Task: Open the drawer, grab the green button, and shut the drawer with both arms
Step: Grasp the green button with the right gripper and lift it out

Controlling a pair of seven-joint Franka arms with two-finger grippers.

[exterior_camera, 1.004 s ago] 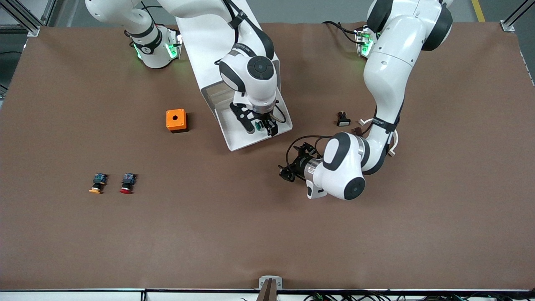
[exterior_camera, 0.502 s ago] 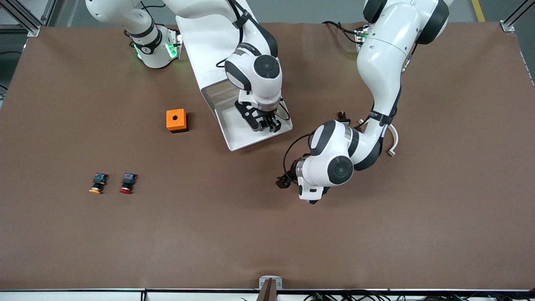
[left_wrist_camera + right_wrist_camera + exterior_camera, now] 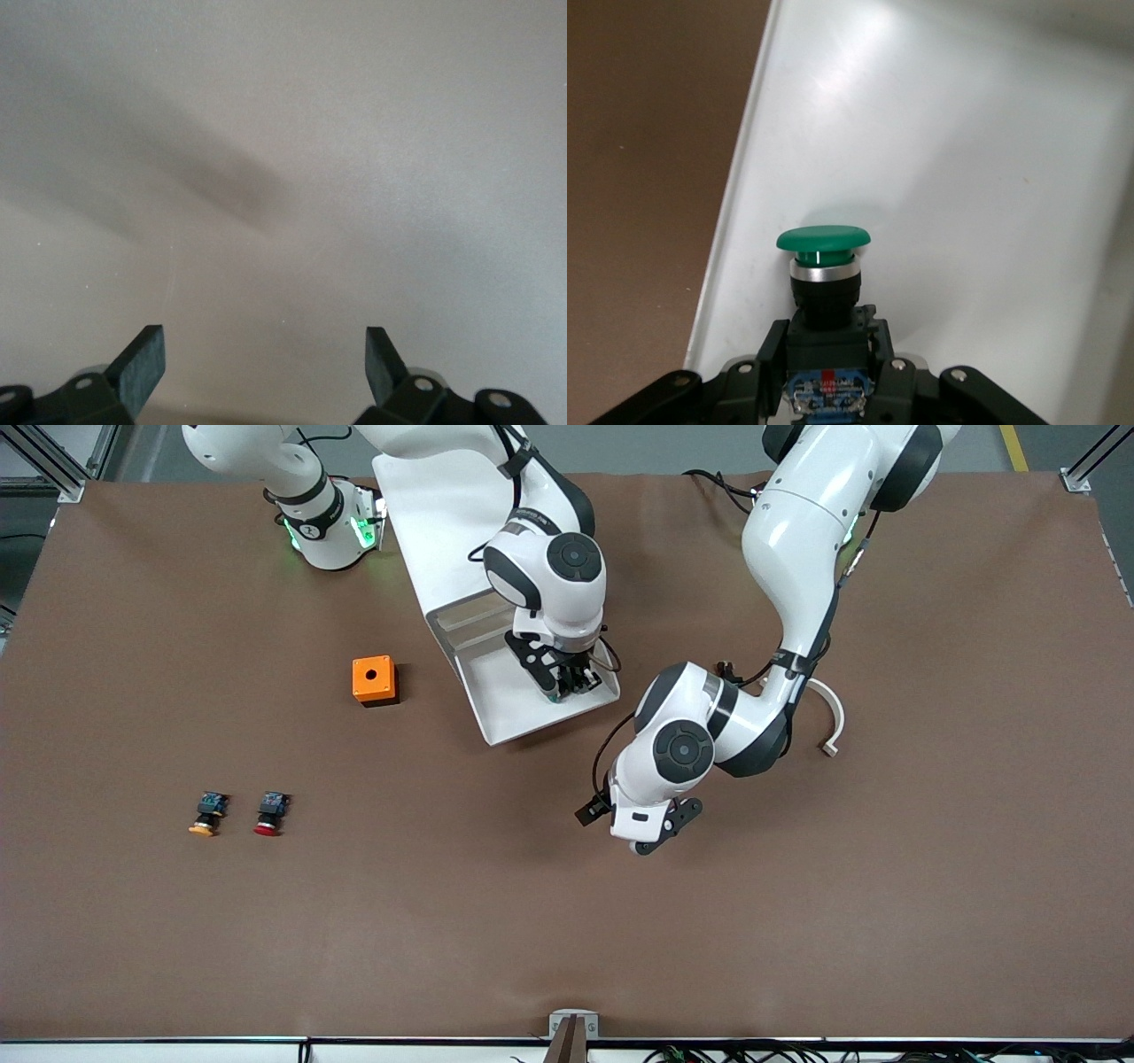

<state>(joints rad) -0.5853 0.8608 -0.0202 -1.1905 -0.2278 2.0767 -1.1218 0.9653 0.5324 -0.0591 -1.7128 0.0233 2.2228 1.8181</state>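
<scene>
The green-capped button (image 3: 824,243) stands inside the open white drawer (image 3: 505,722), near the drawer's front wall. My right gripper (image 3: 567,682) reaches down into the drawer and is shut on the button's black body, as the right wrist view (image 3: 828,350) shows. The blue label end of the button sits between the fingers. My left gripper (image 3: 629,825) hangs open over bare table, nearer the front camera than the drawer. In the left wrist view the left gripper (image 3: 263,363) has nothing between its fingertips (image 3: 142,363).
An orange box (image 3: 375,680) sits beside the drawer toward the right arm's end. A yellow-capped button (image 3: 206,813) and a red-capped button (image 3: 270,813) lie nearer the front camera. A white curved piece (image 3: 833,722) lies by the left arm.
The right gripper has closed on the green button in the drawer. The left arm has swung its hand round to point down at the table.
</scene>
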